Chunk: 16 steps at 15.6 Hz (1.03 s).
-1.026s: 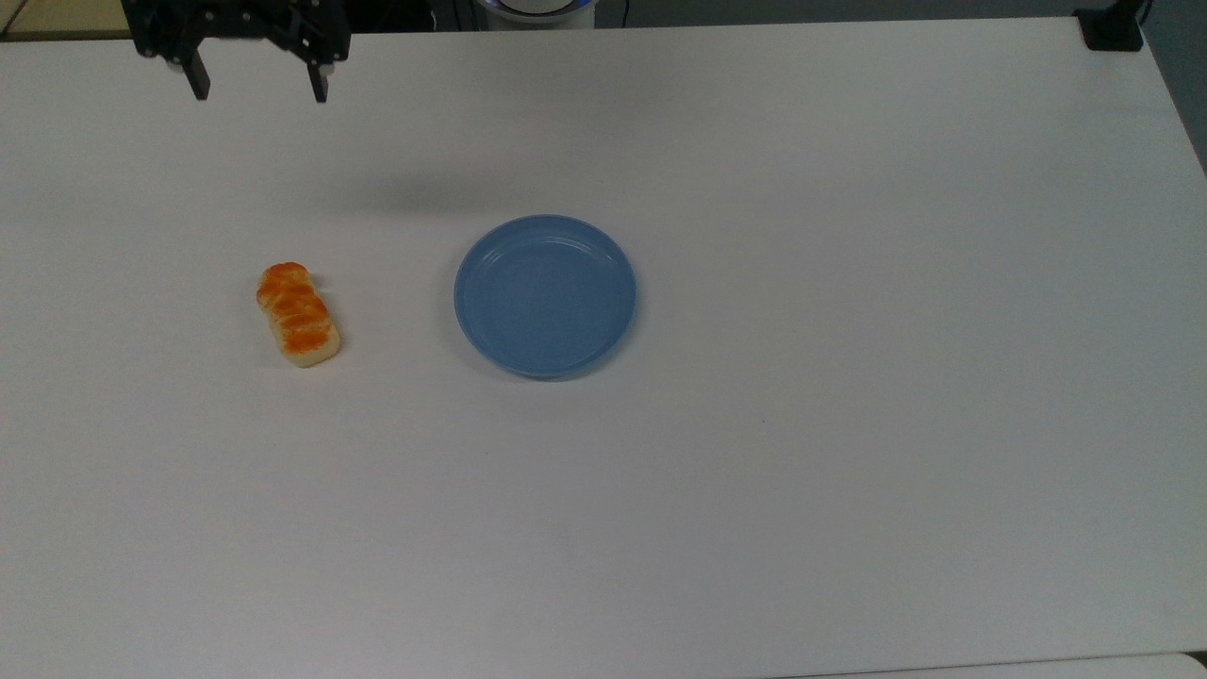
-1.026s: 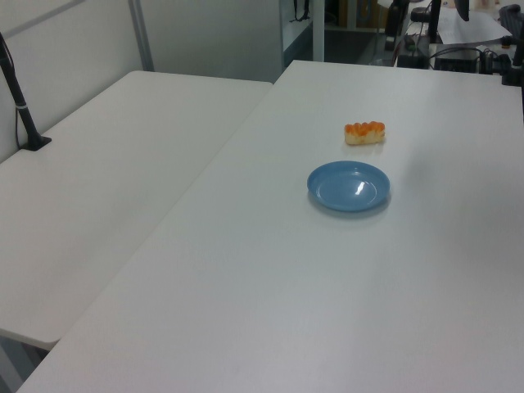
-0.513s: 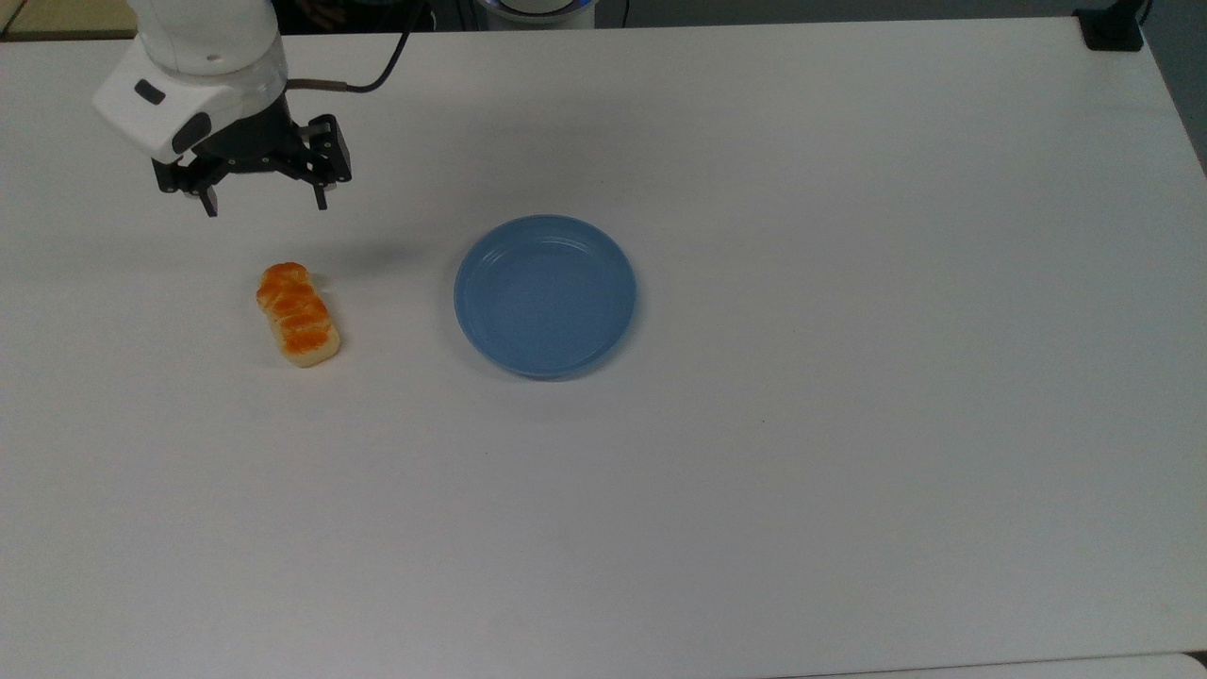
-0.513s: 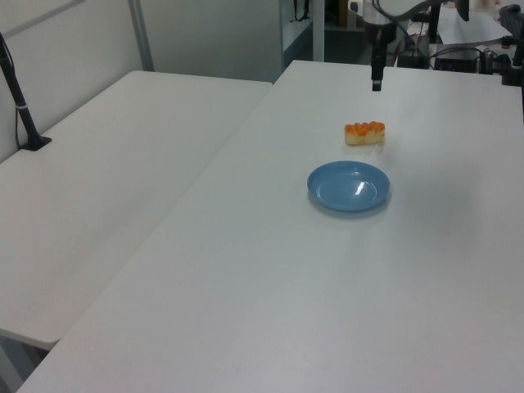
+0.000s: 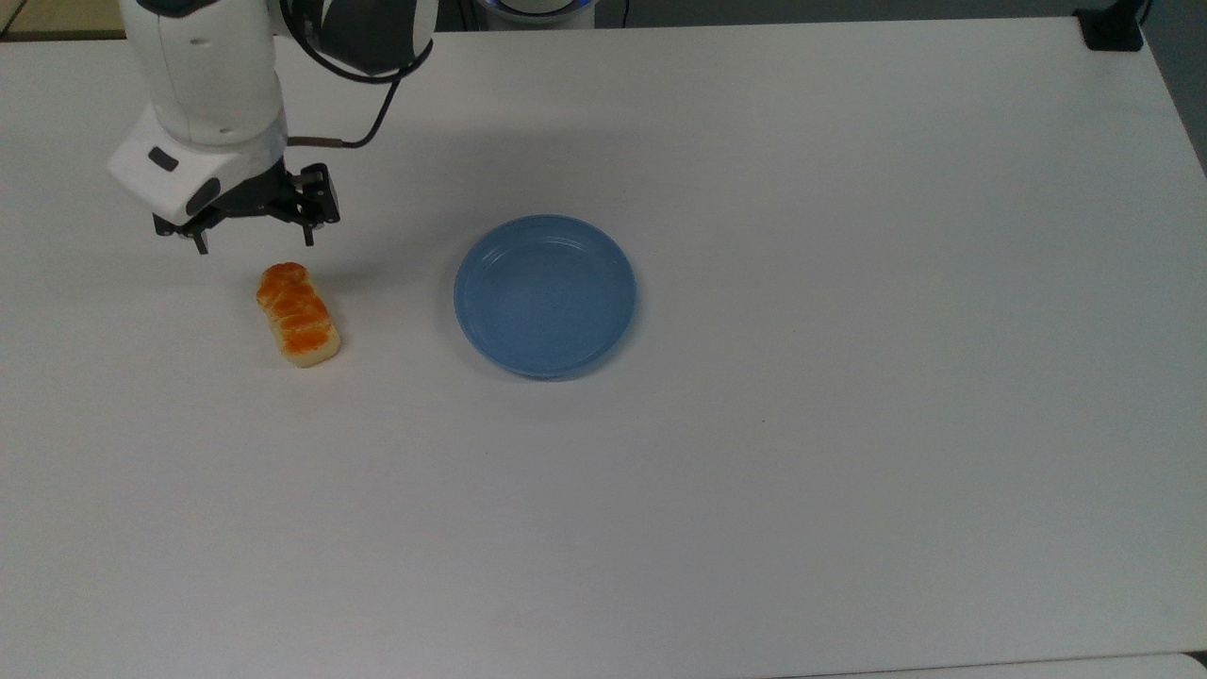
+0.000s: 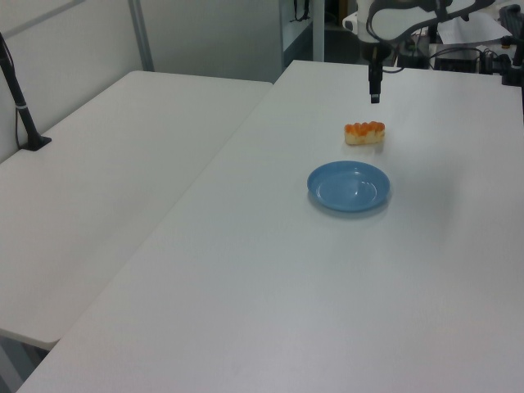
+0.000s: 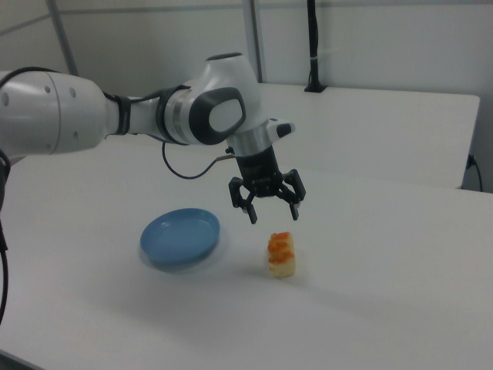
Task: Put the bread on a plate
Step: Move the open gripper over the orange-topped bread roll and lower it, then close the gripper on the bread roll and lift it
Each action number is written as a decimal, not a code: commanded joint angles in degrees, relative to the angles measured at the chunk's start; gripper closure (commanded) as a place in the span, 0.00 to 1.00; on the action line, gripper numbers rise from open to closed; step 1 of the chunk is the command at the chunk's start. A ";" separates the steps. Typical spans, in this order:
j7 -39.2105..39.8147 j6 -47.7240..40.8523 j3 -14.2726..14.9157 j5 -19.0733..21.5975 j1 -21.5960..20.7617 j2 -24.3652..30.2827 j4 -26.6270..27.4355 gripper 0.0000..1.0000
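The bread (image 5: 297, 314), an oblong loaf with an orange-brown top and cream sides, lies on the white table at the top view's left; I also see the bread (image 6: 364, 132) in the left view and the bread (image 7: 281, 253) in the right view. The empty light-blue plate (image 5: 545, 295) sits to its right in the top view; the plate (image 6: 349, 186) and plate (image 7: 180, 238) show too. My gripper (image 5: 254, 240) hangs open above the table, just beyond the bread's far end; in the right view the gripper (image 7: 273, 215) is above the loaf, apart from it.
The white table (image 5: 849, 377) spreads wide around both objects. A second white table (image 6: 106, 188) adjoins it in the left view. A black post base (image 5: 1113, 28) stands at the top view's upper right corner.
The arm has come in from the top view's upper left and lowered toward the bread, fingers staying open. Bread and plate have not moved.
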<state>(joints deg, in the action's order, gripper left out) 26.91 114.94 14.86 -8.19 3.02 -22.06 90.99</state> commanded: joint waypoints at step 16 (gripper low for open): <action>0.86 3.54 -1.06 8.88 0.93 -5.97 -0.03 0.00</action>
<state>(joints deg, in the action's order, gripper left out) 26.84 117.23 14.15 -3.32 3.24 -28.35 90.88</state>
